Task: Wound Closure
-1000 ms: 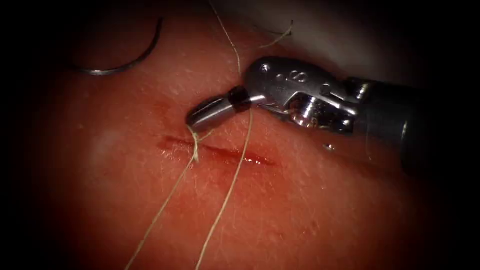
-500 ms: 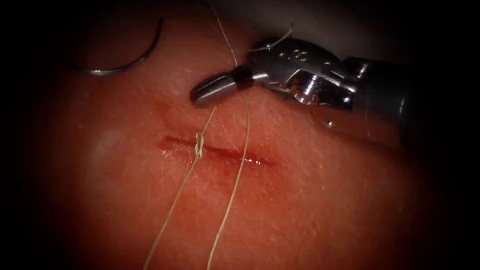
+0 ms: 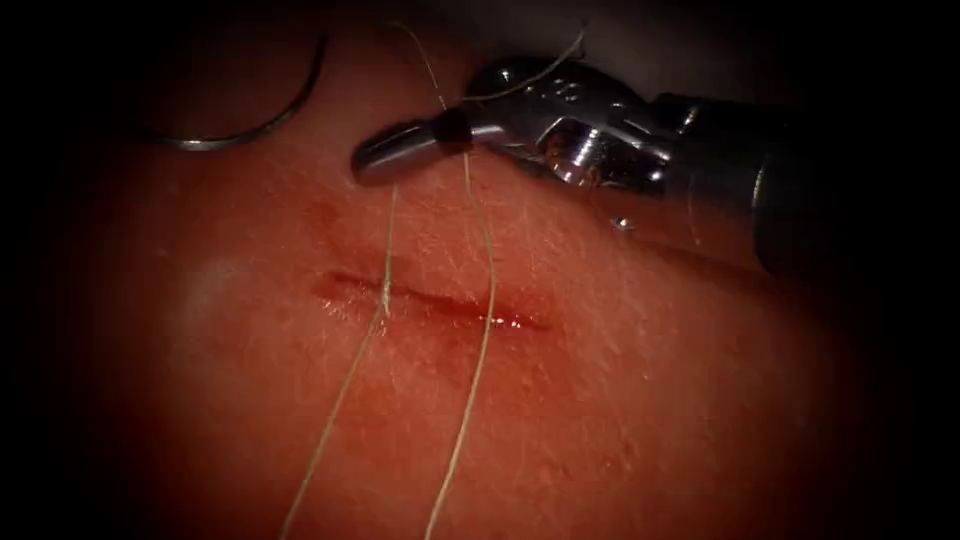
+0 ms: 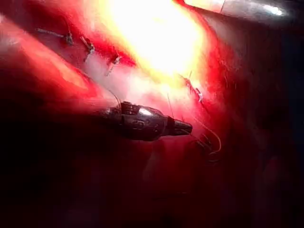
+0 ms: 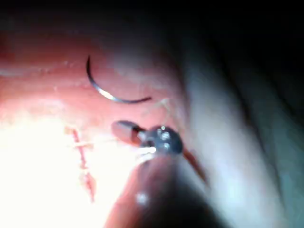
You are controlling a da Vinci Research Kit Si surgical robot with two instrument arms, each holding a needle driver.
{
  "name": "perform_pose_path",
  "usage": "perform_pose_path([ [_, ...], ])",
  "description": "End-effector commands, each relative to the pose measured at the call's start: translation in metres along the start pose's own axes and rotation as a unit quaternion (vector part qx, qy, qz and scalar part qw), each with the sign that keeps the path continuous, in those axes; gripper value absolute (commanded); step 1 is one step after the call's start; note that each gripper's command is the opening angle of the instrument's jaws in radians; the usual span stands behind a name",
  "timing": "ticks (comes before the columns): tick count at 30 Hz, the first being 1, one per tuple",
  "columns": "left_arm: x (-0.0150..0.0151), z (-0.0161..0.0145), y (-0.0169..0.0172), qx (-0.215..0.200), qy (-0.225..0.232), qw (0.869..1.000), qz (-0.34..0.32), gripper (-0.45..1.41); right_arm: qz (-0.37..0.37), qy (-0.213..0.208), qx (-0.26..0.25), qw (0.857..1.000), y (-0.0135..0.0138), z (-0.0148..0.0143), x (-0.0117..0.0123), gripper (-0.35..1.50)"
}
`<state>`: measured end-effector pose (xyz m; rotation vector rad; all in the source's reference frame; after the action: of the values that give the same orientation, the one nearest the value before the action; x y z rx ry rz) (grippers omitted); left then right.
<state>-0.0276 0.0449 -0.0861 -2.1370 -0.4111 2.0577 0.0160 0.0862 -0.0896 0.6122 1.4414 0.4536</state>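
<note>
Right tool (image 3: pixel 372 163) higher, taut thread (image 3: pixel 388 240) clamped

Tissue (image 3: pixel 620 420) is acting as the carrying bed, its skin side facing up. A short cut (image 3: pixel 430 300) is running across its middle, with red fluid (image 3: pixel 510 321) glistening at the cut's right end. The curved needle (image 3: pixel 250 115) is lying loose on the tissue, well to the upper left of the cut, not in the tissue. Two strands of thread (image 3: pixel 470 400) are lying over the tissue and crossing the cut; the left strand is carrying a small knot (image 3: pixel 385 293) sitting right on the cut. A cut end of thread (image 3: pixel 560 55) is running up across the front of the right tool's wrist.
</note>
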Motion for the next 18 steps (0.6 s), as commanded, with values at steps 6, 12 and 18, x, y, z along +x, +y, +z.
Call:
perform_pose_path([
  [6,-0.0009,0.0008,0.0014,-0.003,0.0,1.0,-0.004,-0.35,-0.018,-0.029,-0.032,0.999,0.0018,-0.0004,-0.0014,-0.35],
  [12,-0.0009,0.0009,0.0018,-0.004,0.0,1.0,-0.004,-0.35,-0.017,-0.028,-0.065,0.997,0.0022,-0.0016,-0.0023,-0.35],
  [18,-0.0001,0.0011,0.0013,-0.004,0.001,1.0,-0.007,-0.35,-0.015,-0.022,-0.06,0.998,0.0013,-0.0014,-0.0022,-0.35],
])
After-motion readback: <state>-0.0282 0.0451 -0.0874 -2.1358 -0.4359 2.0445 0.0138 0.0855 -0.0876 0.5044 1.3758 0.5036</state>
